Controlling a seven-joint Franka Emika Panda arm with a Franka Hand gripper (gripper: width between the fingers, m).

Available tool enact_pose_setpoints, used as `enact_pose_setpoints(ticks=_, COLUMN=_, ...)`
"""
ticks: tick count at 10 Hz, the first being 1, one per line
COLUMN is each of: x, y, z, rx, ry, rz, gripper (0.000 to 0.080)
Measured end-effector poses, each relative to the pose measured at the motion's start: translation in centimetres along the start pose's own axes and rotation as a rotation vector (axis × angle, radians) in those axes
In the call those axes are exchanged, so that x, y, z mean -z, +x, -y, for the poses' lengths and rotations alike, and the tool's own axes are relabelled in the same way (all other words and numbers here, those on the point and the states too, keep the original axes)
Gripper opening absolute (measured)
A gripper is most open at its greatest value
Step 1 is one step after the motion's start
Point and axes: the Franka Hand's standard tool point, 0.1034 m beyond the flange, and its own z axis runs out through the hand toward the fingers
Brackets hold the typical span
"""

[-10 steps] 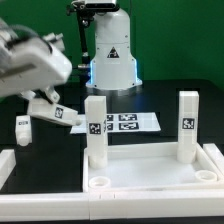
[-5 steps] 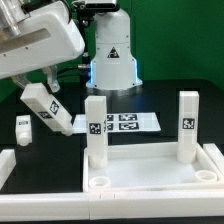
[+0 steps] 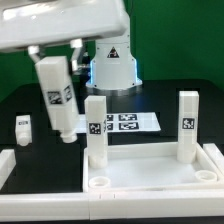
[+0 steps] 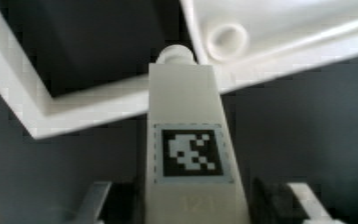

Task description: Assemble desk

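Arm: overhead at the exterior view's left, wrist pointing down
Gripper [image 3: 55, 55]: clamped on the held leg [image 3: 58, 100], nearly upright, clear of the table
Place: near the tabletop [image 3: 150, 186], just beside its left standing leg [image 3: 95, 130]

Gripper [image 3: 54, 55] clenched, pointing downward
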Motion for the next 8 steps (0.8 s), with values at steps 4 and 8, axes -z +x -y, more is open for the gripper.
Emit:
enact_pose_setpoints(ticks=4, x=-0.6, y=-1.8, z=0.9, rx=-0.009, ry=-0.027, rz=-0.065, gripper=0.0284)
enact_pose_setpoints(ticks=8, x=-0.5, y=-1.8, z=8.8, rx=0.202, ry=0.004, rz=-0.056, gripper=0.0284)
